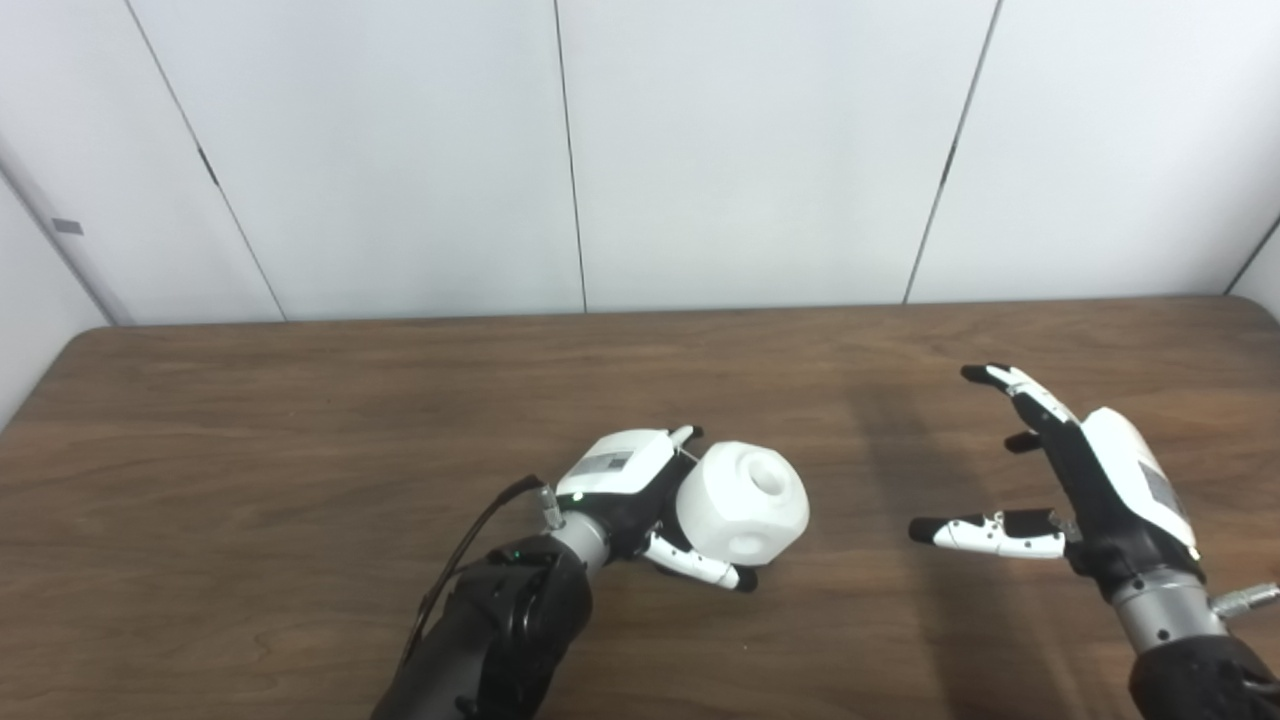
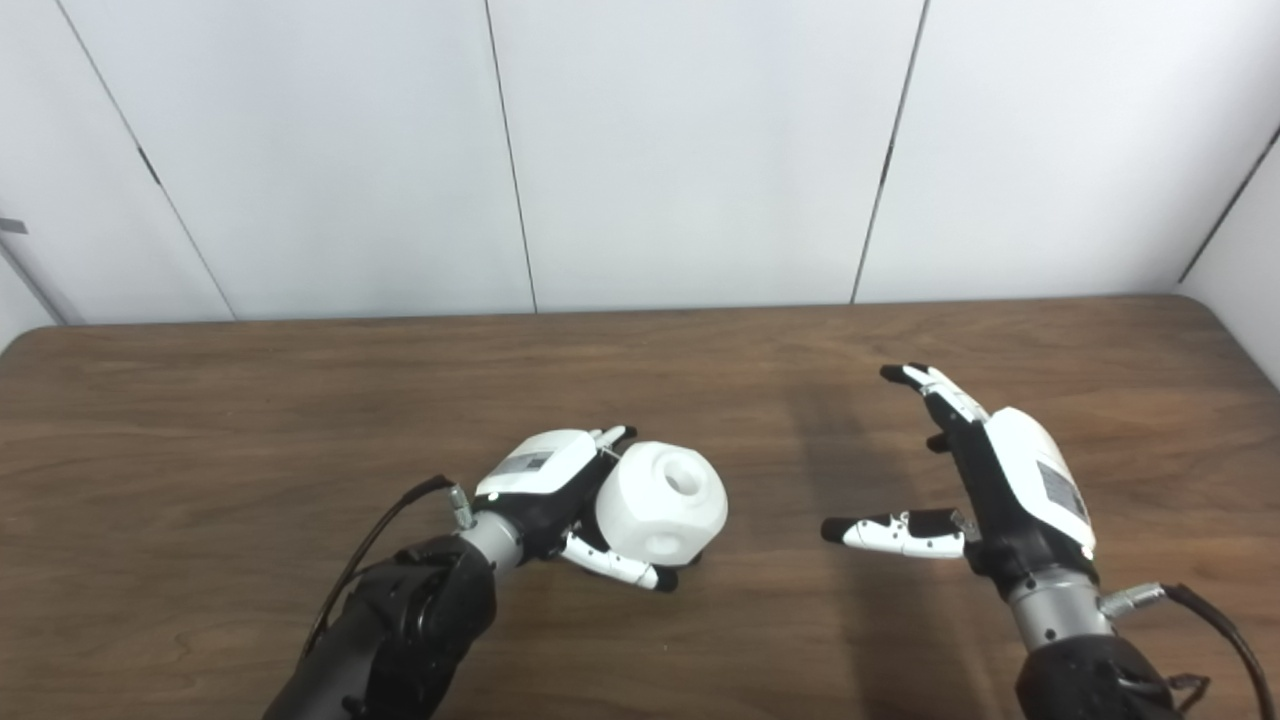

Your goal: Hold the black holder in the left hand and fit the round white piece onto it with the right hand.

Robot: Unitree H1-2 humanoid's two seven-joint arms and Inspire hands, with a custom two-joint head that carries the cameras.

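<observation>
Round white piece (image 1: pixel 742 503), a chunky faceted ball of matte plastic with flattened faces and a round socket sunk into its upper face plus a shallower one low on its front, sits in the grasp of the left hand (image 1: pixel 640 500) just right of the table's centre. That hand has a glossy white shell over the back, white jointed fingers tipped in black, and a brushed metal wrist; its thumb (image 1: pixel 700 567) reaches under the piece at about 6 o'clock while a fingertip shows over the top at about 11 o'clock, so the fingers are wrapped around the piece. Whether a black holder lies inside the palm cannot be told, since the piece and the hand's own dark parts cover that spot. A black cable (image 1: pixel 470 545) loops off the left forearm at 9 o'clock of the wrist. Well apart at 3 o'clock, the right hand (image 1: pixel 1085 480) stands raised over the wood, released, its fingers spread, its thumb (image 1: pixel 985 533) pointing back toward the piece, holding nothing. Between the two hands lies only bare brown wood-grain table (image 1: pixel 300 420), smooth and dull, with rounded far corners. Beyond the far edge at 12 o'clock rise plain white wall panels (image 1: pixel 760 150) divided by thin dark seams.
</observation>
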